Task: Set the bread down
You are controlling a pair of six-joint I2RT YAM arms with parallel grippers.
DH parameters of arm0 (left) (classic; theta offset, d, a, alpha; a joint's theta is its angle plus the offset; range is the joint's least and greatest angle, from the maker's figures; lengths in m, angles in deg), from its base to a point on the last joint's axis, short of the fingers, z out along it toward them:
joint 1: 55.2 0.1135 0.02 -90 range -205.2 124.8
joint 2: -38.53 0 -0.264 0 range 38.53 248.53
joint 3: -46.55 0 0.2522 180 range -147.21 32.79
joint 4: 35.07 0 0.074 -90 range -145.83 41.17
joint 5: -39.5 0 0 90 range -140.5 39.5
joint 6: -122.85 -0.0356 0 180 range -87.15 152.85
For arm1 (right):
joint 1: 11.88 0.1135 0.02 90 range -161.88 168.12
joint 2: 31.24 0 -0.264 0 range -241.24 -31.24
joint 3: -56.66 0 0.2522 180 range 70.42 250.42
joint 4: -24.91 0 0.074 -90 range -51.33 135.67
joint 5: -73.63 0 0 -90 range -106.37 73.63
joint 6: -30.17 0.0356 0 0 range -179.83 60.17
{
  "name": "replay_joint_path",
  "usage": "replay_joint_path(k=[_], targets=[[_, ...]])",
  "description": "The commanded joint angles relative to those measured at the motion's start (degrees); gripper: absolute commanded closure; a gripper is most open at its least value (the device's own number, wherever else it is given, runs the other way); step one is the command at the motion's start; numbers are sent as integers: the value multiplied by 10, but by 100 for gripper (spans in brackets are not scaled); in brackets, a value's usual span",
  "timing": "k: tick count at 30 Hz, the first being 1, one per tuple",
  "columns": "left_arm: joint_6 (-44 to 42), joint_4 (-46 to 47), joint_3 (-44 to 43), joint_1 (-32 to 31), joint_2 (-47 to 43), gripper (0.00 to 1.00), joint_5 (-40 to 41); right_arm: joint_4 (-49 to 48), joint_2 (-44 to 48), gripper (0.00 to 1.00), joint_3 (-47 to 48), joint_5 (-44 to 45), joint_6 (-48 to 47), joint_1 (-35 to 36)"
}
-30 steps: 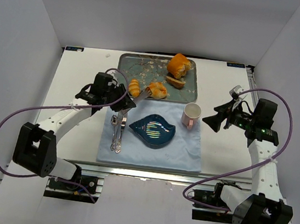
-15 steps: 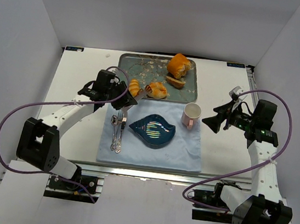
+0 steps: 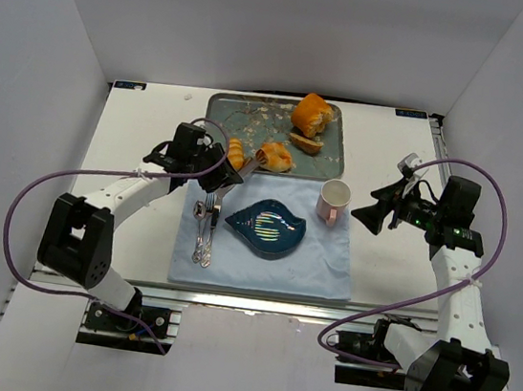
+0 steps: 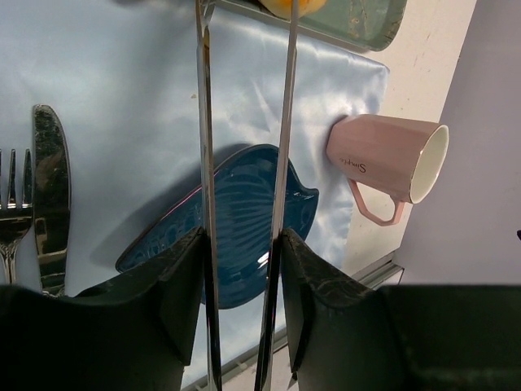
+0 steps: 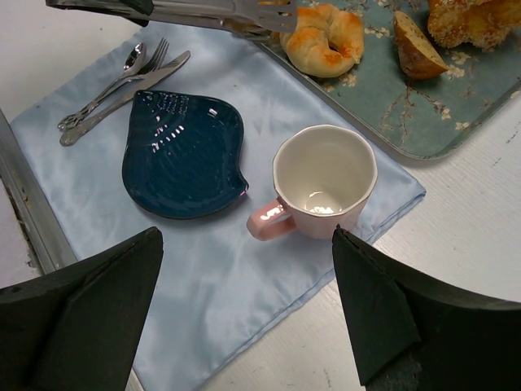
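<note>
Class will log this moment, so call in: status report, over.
Left gripper shut on tongs; right gripper open, empty, near pink mug. Bread on tray, tong tips at it, grip unclear. Nothing between it and the blue plate.

Robot lab cell, this: plain white walls [image 3: 265, 22] box in a white tabletop [image 3: 144, 132]. Two cabled robot arms [image 3: 121, 196] mounted on the metal frame [image 3: 258, 296] at its near edge.
</note>
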Motion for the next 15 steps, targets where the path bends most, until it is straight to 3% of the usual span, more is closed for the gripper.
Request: replay_joint_path(k=[1,7,15], targets=[[6,29,-22,-1,1,50,-16,0,15,12,-2,-11,-15,-2],[8,44,-7,-2,15,54,-23,0,15,12,-1,-12,-16,-3],[13,70,11,-1,25,75,-36,7,17,12,3,-12,-22,-3]])
